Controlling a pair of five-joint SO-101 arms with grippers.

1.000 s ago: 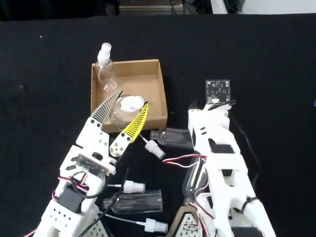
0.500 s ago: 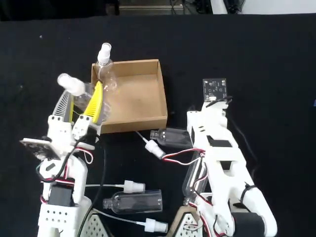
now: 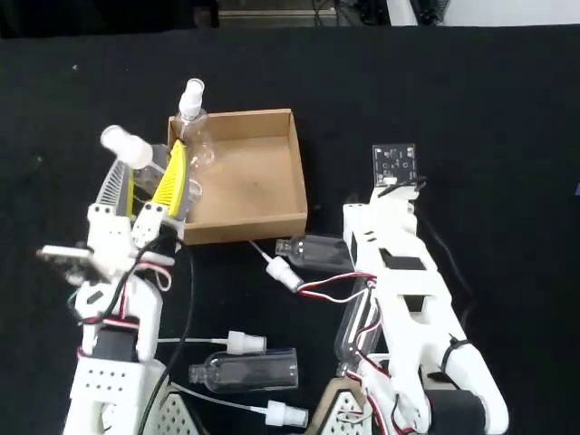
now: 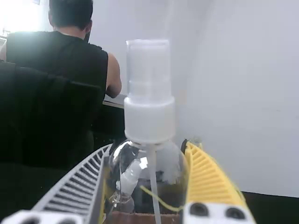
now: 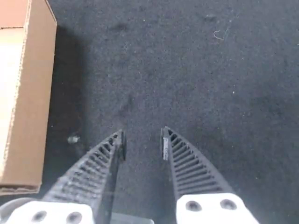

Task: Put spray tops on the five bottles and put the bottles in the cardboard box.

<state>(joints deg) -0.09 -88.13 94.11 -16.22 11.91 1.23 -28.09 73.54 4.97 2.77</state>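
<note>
The black table carries the cardboard box, w/ one capped bottle upright in its far-left corner. The L gripper is clamped on a second capped bottle, tilted over the box's left wall just beside the first. The R gripper is held spread over bare table. Loose bottles and spray tops are scattered in front of the box, between the arms.

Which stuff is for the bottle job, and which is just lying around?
For the job: box, bottle standing in it, held bottle, three lying bottles, three loose spray tops.
Just there: black cloth, wires.
</note>
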